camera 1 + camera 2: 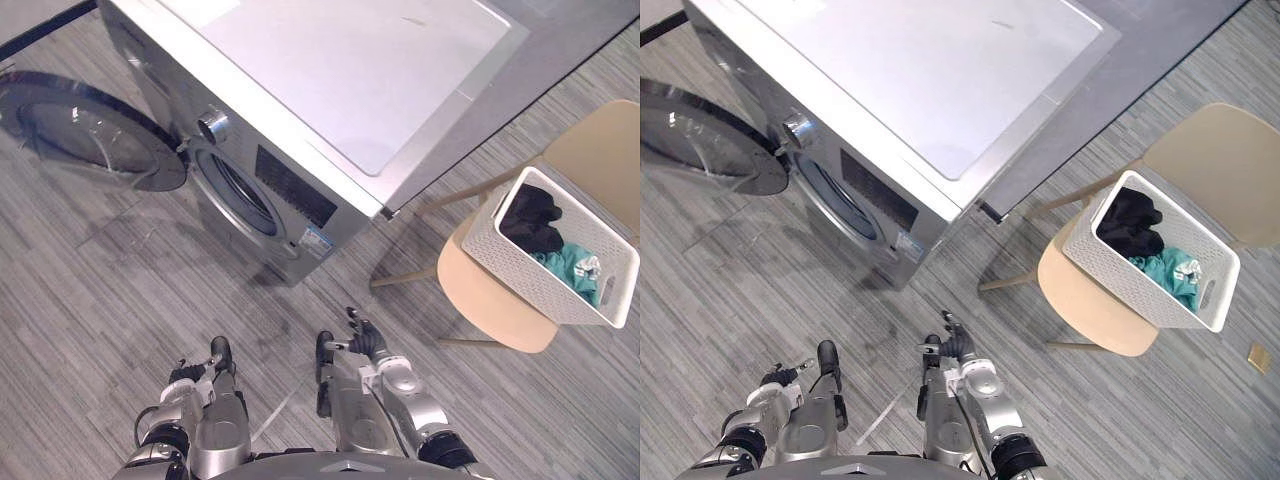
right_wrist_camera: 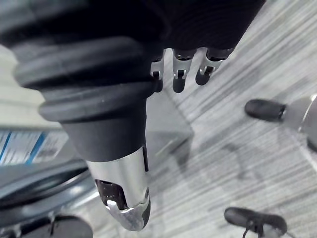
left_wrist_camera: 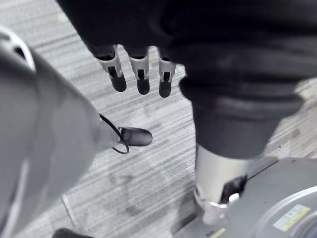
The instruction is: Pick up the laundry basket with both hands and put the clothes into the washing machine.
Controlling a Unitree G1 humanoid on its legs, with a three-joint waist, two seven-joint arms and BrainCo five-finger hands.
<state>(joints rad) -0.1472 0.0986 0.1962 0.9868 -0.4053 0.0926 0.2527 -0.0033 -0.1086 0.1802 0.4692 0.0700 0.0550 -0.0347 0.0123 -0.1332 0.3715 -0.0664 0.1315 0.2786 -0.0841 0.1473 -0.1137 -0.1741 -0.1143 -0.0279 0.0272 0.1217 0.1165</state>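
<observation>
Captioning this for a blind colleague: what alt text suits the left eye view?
Seen from above, a washing machine stands with its door swung open on a grey floor. To its right, a white basket of dark and teal clothes sits on a beige chair. The left hand and right hand hang open and empty near the bottom edge.

Bare floor (image 1: 100, 300) lies open before the washing machine (image 1: 330, 90); its door (image 1: 90, 130) swung wide left — drum mouth (image 1: 240, 195) seemingly unblocked — the chair (image 1: 490, 300) crowds the right.
</observation>
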